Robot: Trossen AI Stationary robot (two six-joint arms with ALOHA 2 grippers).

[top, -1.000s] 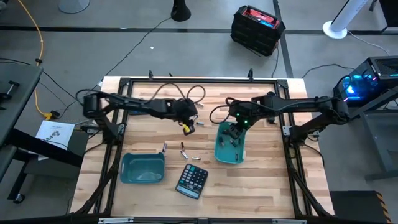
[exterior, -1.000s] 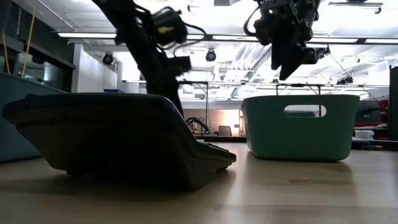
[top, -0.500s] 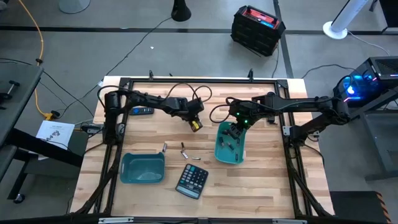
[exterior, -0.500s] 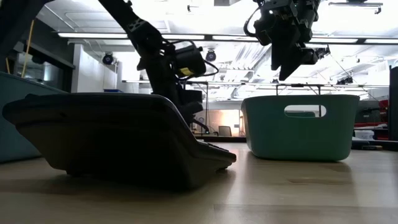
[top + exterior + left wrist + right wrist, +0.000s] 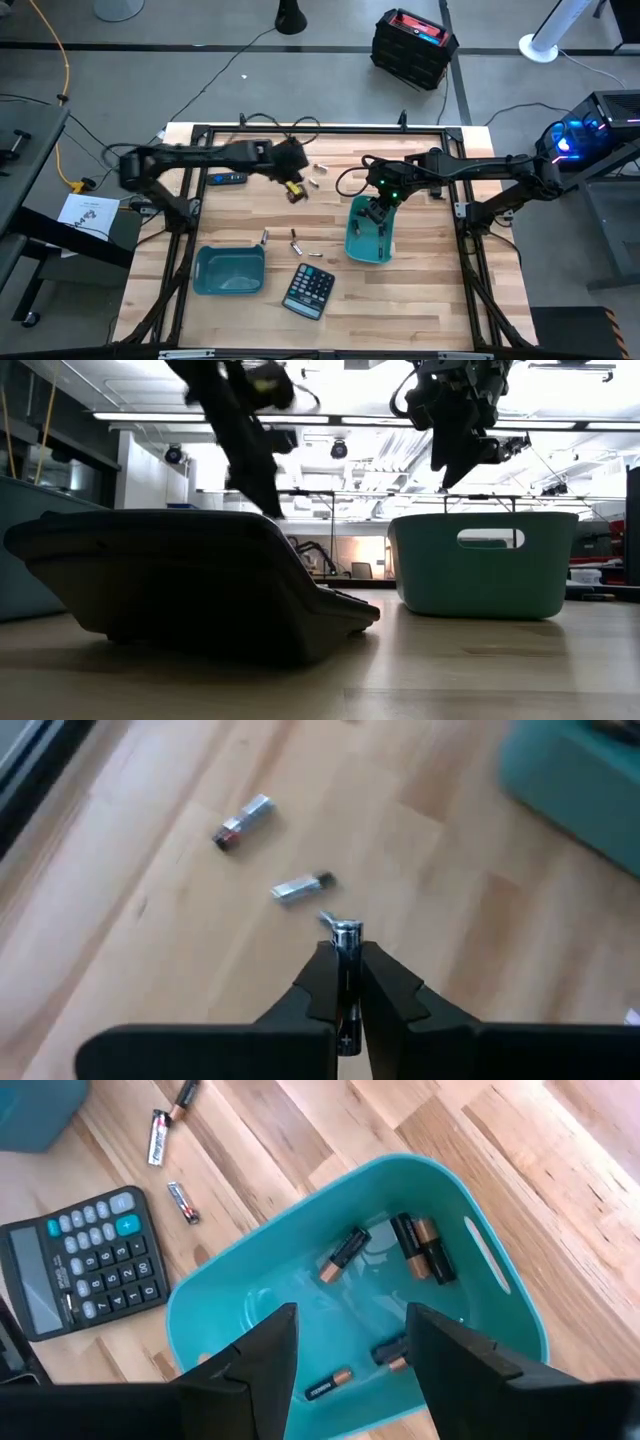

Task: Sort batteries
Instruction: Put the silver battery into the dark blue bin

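Silvery battery (image 5: 346,932) pinched in the left hand (image 5: 345,982) above the tabletop (image 5: 200,960).
Right hand (image 5: 345,1345) hangs spread over the teal bin (image 5: 500,1295).

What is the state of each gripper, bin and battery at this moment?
Left gripper: shut on a battery, above the table.
Right gripper: open, empty, above the right bin.
Right bin: upright, holds several batteries.
Left bin: upright, contents unclear.
Loose batteries: lying flat on the table.
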